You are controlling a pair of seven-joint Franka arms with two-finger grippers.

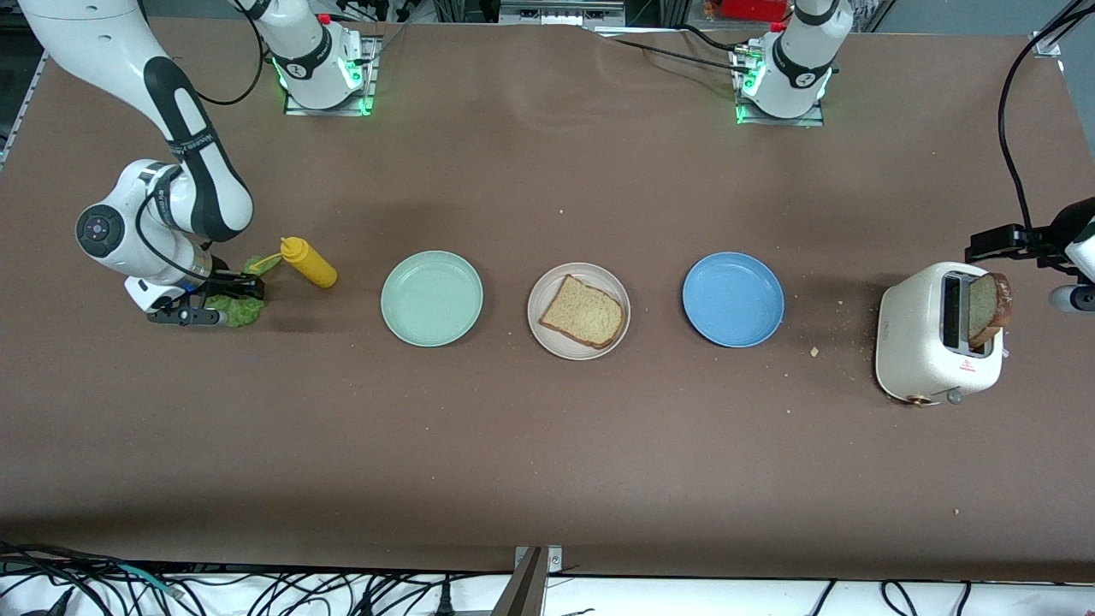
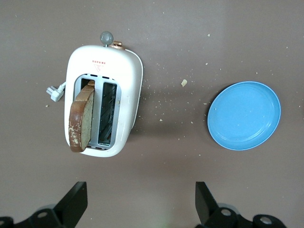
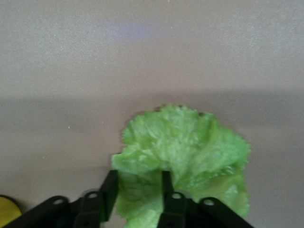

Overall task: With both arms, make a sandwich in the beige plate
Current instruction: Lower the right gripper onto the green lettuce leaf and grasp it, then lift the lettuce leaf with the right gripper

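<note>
The beige plate (image 1: 541, 332) lies mid-table with one slice of brown bread (image 1: 583, 310) flat on it. A second slice (image 1: 988, 308) (image 2: 81, 118) stands up out of the white toaster (image 1: 920, 342) (image 2: 128, 71) at the left arm's end. A ruffled green lettuce leaf (image 1: 244, 308) (image 3: 190, 147) lies on the table at the right arm's end. My right gripper (image 1: 224, 301) (image 3: 137, 178) is down on it, its fingers still apart and closing on the leaf. My left gripper (image 2: 140, 190) hangs open and empty over the bare table beside the toaster.
A yellow squeeze bottle (image 1: 310, 263) lies on its side right beside the lettuce. A mint-green plate (image 1: 432, 298) and a blue plate (image 1: 733, 299) (image 2: 244, 115) flank the beige plate. Crumbs are scattered between the blue plate and the toaster.
</note>
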